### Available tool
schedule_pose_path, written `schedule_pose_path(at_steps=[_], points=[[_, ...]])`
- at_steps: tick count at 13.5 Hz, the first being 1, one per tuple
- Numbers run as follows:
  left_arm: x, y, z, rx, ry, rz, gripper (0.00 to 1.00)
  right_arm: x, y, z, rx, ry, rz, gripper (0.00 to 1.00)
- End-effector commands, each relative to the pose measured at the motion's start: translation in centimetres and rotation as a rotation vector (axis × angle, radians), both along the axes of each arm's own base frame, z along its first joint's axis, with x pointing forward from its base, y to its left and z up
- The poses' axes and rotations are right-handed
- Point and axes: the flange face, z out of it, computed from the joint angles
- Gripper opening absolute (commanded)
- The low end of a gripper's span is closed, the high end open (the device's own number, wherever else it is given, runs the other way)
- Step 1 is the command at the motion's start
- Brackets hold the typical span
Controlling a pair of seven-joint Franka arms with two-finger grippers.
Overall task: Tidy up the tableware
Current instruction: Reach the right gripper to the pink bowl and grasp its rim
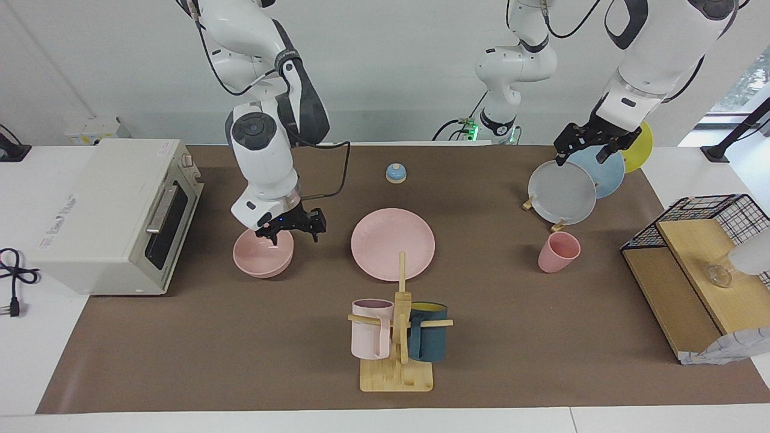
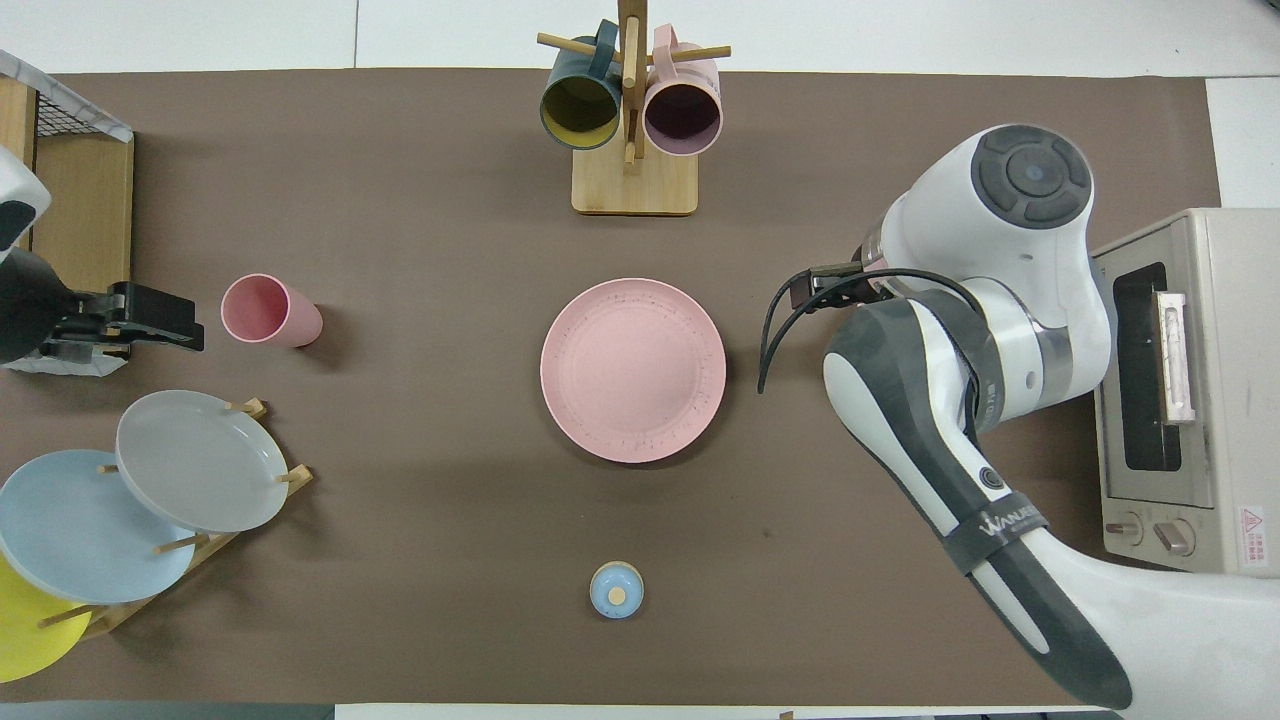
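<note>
The pink plate (image 1: 392,243) (image 2: 633,370) lies flat at the table's middle. The pink bowl (image 1: 263,255) stands beside it toward the right arm's end; the right arm hides it in the overhead view. My right gripper (image 1: 292,231) is low over the bowl and open, with one finger over the inside and the other outside the rim on the plate's side. The pink cup (image 1: 558,252) (image 2: 270,311) stands upright toward the left arm's end. My left gripper (image 1: 579,157) (image 2: 165,325) hangs open and empty high up near the plate rack.
A toaster oven (image 1: 114,210) (image 2: 1170,390) stands next to the bowl. A mug tree (image 1: 397,337) (image 2: 632,110) with two handled mugs is farther from the robots than the plate. A rack holds a grey plate (image 1: 562,192), a blue one and a yellow one. There is also a small bell (image 1: 396,173) and a wire-and-wood shelf (image 1: 692,270).
</note>
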Motion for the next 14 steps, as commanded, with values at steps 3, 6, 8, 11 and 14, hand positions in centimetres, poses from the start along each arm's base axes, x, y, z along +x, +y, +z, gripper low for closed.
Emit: schedule_pose_path(at_steps=[3, 6, 8, 11, 14], points=[[-0.3, 0.0, 0.0, -0.013, -0.015, 0.006, 1.0, -2.4, -0.7, -4.2, -0.006, 0.026, 0.016, 0.82], [-0.2, 0.2, 0.0, -0.013, -0.016, 0.014, 1.0, -3.4, -1.0, -5.7, -0.025, 0.05, 0.028, 0.67], [-0.3, 0.1, 0.1, -0.013, -0.017, 0.015, 1.0, -3.7, -0.8, -5.9, -0.037, 0.056, 0.039, 0.53], [-0.3, 0.3, 0.0, -0.013, -0.014, 0.021, 1.0, -3.9, -0.9, -5.8, -0.133, 0.045, 0.113, 0.0], [-0.3, 0.2, 0.1, -0.013, -0.017, 0.02, 1.0, -2.8, 2.2, -1.9, -0.184, 0.055, 0.145, 0.0]])
